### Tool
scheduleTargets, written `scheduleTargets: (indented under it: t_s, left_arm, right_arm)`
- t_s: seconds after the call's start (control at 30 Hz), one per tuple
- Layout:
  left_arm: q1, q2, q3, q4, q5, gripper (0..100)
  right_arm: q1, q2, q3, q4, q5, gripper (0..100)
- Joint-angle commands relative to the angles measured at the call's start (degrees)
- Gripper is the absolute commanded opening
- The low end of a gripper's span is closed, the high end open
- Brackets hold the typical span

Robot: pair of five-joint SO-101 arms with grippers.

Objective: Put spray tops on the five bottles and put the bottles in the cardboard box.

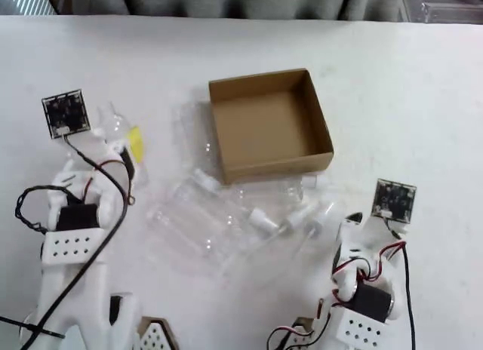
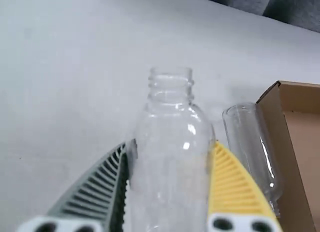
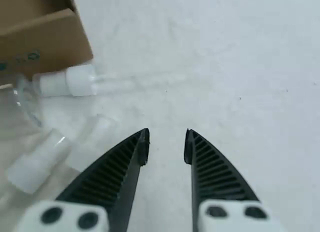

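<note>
Bright even light, faint soft shadows, glints on bottle (image 2: 172, 157) (clear plastic)

A white table (image 1: 392, 78) spans the whole scene. Beyond its far edge hangs grey folded fabric (image 1: 226, 1), and at the far right stands a clear plastic container (image 1: 441, 4)

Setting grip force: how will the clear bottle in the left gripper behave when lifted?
Probably light: the bottle looks empty and thin-walled. Its smooth round sides might slip in the left gripper. Laid sideways, it would likely roll.
</note>
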Motion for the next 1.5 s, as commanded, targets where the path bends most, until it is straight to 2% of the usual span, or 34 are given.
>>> scheduleTargets:
  t_s: [0.0, 0.2, 0.43, 0.63, 0.7, 0.87, 1.03, 1.3, 1.47]
  left_arm:
    - [-1.0, -1.9, -0.6, -1.5, 0.7, 2]
    - [-1.1, -1.9, -0.6, -1.4, 0.7, 2]
    - [-1.0, -1.9, -0.5, -1.5, 0.7, 2]
    - [-0.9, -1.9, -0.1, -1.7, 0.7, 2]
    - [-0.9, -1.9, -0.1, -1.7, 0.6, 2]
    - [-0.9, -1.9, -0.1, -1.7, 0.6, 2]
    - [-0.9, -1.9, -0.1, -1.7, 0.6, 2]
    - [-0.8, -1.9, -0.1, -1.7, 0.6, 2]
    - [-0.8, -1.9, -0.1, -1.7, 0.6, 2]
  right_arm:
    - [-4.8, 0.6, -5.3, 1.2, 0.5, 9.4]
    - [-8.7, 13.1, -11.2, -2.3, 0.5, 5.3]
    - [-9.3, 40.8, -28.0, 1.3, 0.4, 5.3]
    - [-12.0, 60.4, -36.0, 1.5, 0.4, 13.2]
    - [-12.0, 63.0, -37.5, 1.5, -0.3, 14.1]
    - [-12.8, 63.7, -38.2, 1.2, -11.7, 11.5]
    - [-16.6, 64.4, -37.7, 1.2, -17.8, 18.7]
    - [-16.7, 64.8, -37.7, 0.3, -19.0, 19.7]
    - [-16.8, 71.4, -38.2, -2.1, -19.1, 19.7]
